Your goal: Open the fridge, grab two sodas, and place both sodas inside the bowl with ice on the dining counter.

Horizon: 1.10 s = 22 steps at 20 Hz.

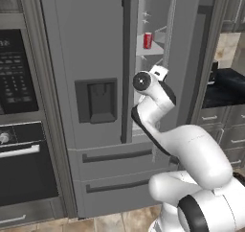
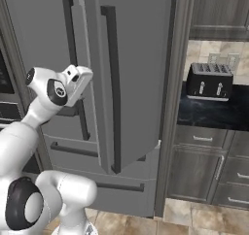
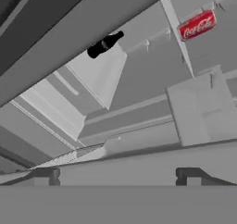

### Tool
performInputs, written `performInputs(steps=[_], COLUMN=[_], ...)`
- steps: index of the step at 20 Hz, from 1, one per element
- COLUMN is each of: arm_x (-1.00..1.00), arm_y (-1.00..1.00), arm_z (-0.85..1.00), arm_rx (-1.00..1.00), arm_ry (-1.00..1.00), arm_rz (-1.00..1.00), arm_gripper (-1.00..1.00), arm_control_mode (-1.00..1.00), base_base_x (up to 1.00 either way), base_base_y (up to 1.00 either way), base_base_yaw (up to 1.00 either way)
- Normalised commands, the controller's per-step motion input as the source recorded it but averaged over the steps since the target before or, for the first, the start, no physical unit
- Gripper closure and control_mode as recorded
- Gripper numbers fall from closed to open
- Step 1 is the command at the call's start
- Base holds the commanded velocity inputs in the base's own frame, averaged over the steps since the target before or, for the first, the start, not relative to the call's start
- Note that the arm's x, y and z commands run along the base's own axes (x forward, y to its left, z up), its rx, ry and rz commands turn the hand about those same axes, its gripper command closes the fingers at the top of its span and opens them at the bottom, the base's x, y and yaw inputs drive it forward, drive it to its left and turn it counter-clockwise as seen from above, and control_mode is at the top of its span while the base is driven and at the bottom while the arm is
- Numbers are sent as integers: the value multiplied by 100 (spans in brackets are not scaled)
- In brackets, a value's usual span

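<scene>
The fridge (image 1: 95, 106) stood with its right door (image 2: 129, 78) swung partly out, and the arm reached into the gap. The jaws were released, spread wide and holding nothing; in the hand view the gripper (image 3: 120, 174) showed its two dark fingertips (image 3: 46, 174) at the bottom, well apart, looking in at the white shelves (image 3: 97, 75).

Both sodas sat inside the fridge. The red can (image 1: 148, 40) stood upright on an upper shelf, near that shelf's front edge and towards its right-hand end, in the left base view. In the hand view, which was rolled, the can (image 3: 197, 25) and the dark bottle (image 3: 105, 44) appeared on separate shelf sections, well apart from each other and from the fingertips.

As a judgement, the can would be light and stiff but smooth-sided, so a little slippery, and thin enough to dent if squeezed hard; the best hold looked to be across the middle of its round body, jaws level, so it would not tip. The bottle seemed likely to be heavier and more breakable, with a slim neck that would give a poor grip; its wider lower body looked the safer place. Either would need lifting clear of the shelf's front edge before being drawn out past the door.
</scene>
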Motion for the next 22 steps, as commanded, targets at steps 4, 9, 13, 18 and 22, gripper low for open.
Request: performInputs(steps=[4, 9, 13, 18, 22], arm_x=[-24, -42, -43, -41, -40], arm_y=[-59, -61, -69, -81, -89], arm_z=[3, 4, 1, 0, 0], arm_rx=[-1, 0, 0, 0, 0], arm_ry=[0, 0, 0, 0, 0], arm_rz=[-15, -16, -17, -16, -15], arm_gripper=[-100, -100, -100, -100, -100], arm_control_mode=[-100, -100, -100, -100, -100], base_base_x=[0, 0, 0, 0, 0], base_base_y=[0, 0, 0, 0, 0], base_base_yaw=[0, 0, 0, 0, 0])
